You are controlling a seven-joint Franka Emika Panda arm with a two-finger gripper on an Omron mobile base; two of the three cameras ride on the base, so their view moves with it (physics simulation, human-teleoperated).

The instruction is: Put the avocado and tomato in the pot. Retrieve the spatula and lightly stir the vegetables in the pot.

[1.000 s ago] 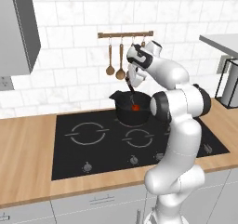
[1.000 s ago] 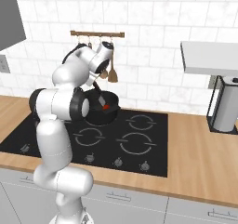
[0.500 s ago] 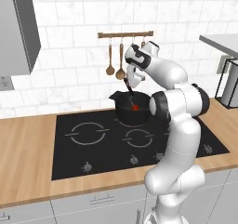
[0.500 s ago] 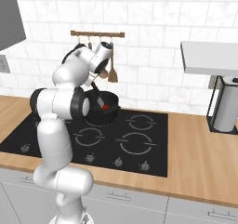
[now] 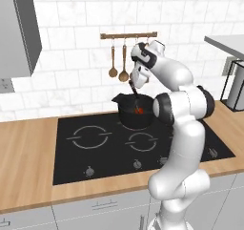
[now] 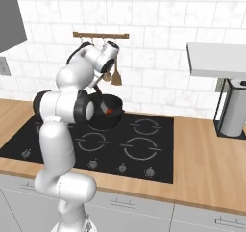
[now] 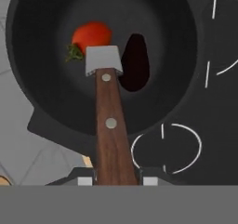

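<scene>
Clamped on the spatula (image 5: 135, 91), the gripper (image 5: 133, 82) hangs over the pot (image 5: 136, 111) on the stove's (image 5: 95, 148) back burner. From the right, likewise. Hand camera: blade overlaps the tomato (image 7: 91, 36), beside the avocado (image 7: 135, 62), both in the pot.

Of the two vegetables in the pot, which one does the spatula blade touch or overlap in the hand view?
The tomato: the spatula blade's tip overlaps its lower edge. The avocado lies just beside the blade, on the other side.
</scene>
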